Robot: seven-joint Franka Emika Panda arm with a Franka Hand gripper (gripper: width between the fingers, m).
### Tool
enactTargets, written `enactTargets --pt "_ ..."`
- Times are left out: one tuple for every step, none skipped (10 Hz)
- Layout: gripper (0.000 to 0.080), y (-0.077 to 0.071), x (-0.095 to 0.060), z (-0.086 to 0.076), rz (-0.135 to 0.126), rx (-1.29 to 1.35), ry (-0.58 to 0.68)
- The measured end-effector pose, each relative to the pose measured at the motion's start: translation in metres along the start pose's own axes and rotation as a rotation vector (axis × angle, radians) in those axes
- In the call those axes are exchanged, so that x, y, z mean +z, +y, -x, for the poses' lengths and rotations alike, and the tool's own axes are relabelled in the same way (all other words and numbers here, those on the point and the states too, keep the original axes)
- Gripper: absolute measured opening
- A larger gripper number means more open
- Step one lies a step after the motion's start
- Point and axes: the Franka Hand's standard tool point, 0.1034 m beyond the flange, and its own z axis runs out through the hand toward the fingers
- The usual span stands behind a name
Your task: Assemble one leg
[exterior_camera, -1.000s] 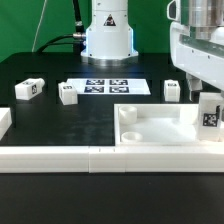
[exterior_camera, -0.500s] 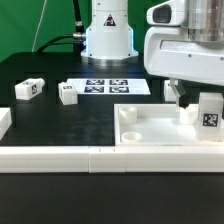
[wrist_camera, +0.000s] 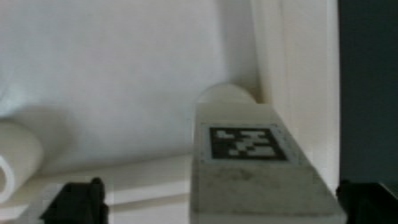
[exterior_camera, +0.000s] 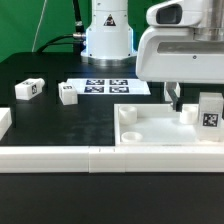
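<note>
I see the black table (exterior_camera: 60, 125) first, with a low white wall (exterior_camera: 60, 158) along its near edge. The big white tray (exterior_camera: 150, 130) with corner holes lies at the exterior view's right, and the marker board (exterior_camera: 108, 86) lies flat farther back. My arm's white housing hangs over the tray's far right corner. The gripper (wrist_camera: 210, 200) has its dark fingertips (wrist_camera: 75, 200) well apart, one on either side of a leg (wrist_camera: 240, 150), not touching it as far as I can tell. That leg (exterior_camera: 209, 110) stands upright on the tray's right side, tag facing out. Two more legs, one (exterior_camera: 28, 88) and another (exterior_camera: 67, 95), lie loose on the table at the exterior view's left. I judge the task well along: the upright leg looks seated in a corner hole, and grasping and screwing in remain.
</note>
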Motion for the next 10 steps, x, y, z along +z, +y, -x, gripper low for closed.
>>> enactTargets --pt "0.0621 0.0007 0.0001 -0.0001 0.001 -0.001 0.0" --pt "0.0451 0.0008 0.0001 -0.0001 0.001 0.002 0.0" --pt "0.0288 0.0008 0.0002 -0.0001 0.001 0.002 0.0" --pt "0.0291 0.001 0.0002 -0.0001 0.001 0.003 0.0" --pt "0.0291 0.0009 0.0003 -0.0001 0.001 0.033 0.0" --pt "0.0291 0.0007 0.0003 0.0 0.0 0.055 0.0" --pt "0.0291 -0.0001 0.0006 0.0005 -0.004 0.193 -0.002" --pt "0.0291 -0.0005 0.0018 0.0021 -0.01 0.328 -0.007" --pt "0.0291 -0.0027 0.0028 0.0035 -0.011 0.467 -0.008" --pt "0.0291 -0.0065 0.0034 0.0049 -0.01 0.609 -0.009"
